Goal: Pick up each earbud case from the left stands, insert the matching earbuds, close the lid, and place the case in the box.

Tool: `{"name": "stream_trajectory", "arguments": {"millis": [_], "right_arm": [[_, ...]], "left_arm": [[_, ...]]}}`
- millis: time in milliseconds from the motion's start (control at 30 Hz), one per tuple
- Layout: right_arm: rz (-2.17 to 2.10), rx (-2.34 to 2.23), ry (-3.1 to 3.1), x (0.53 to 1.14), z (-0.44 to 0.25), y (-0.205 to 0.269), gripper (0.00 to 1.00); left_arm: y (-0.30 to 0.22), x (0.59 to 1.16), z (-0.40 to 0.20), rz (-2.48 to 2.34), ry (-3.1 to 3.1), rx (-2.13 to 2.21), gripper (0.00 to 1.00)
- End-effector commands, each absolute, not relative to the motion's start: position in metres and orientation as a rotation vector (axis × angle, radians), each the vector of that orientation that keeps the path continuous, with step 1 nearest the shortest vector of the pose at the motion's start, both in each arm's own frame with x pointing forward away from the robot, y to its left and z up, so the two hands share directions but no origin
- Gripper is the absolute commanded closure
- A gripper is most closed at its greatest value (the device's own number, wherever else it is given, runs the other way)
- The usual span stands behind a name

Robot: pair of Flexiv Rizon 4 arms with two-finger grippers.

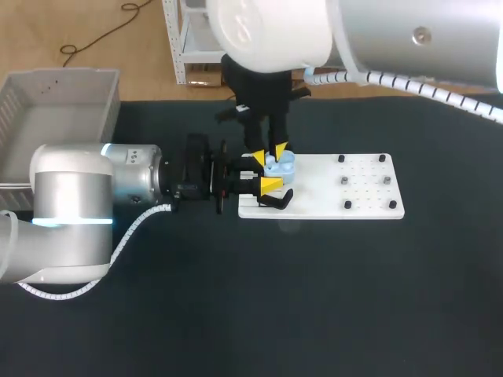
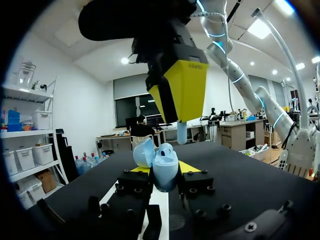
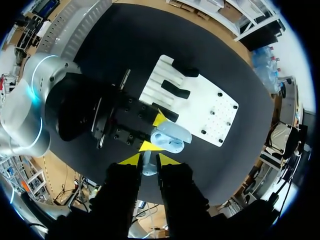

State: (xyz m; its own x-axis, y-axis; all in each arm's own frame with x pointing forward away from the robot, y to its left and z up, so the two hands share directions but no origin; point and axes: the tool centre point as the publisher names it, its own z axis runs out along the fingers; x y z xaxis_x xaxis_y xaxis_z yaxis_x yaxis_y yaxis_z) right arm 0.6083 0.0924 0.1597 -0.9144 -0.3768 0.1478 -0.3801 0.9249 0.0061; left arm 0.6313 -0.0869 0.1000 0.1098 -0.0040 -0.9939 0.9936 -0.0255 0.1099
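Pale-blue earbud case (image 1: 283, 163) clenched from two sides in the yellow-tipped left jaws, held just above the left end of the white plate (image 1: 314, 200), upright, with its lid (image 2: 142, 152) swung open and tilted off to one side. In the case's mouth, beside the lid, a rounded pale-blue top, possibly an earbud seated there; cannot tell for sure. Directly over the case, and so over the same left end of the plate, the right jaws pointing straight down and pinching a pale-blue earbud (image 2: 181, 132), its stem hanging below the yellow tips, close above the open case; whether touching it, cannot tell. Left arm (image 1: 71, 196) lying level over the tabletop (image 1: 314, 298) off the plate's left end; right arm (image 1: 409, 39) standing over that end from the plate's far right. On the plate itself, along its left edge and on the near side of the case, black stands (image 1: 277, 201); across its right half, a few small black and grey pegs (image 1: 344, 181). Grey box (image 1: 63, 75) well off the plate's left end, toward the far corner of the tabletop, beyond the left arm; slotted walls and a pale floor in view inside.
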Motion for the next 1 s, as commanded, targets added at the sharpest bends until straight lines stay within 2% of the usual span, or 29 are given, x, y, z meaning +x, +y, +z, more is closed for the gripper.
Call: {"name": "stream_trajectory", "arguments": {"millis": [33,1000], "right_arm": [[0.026,0.558,-2.959,0.604,0.158,0.089,1.0],[0.017,0.523,-3.011,0.617,0.147,0.078,1.0]], "left_arm": [[-0.087,0.631,0.095,-1.15,1.104,1.265,1.0],[-0.087,0.631,0.095,-1.15,1.104,1.265,1.0]]}}
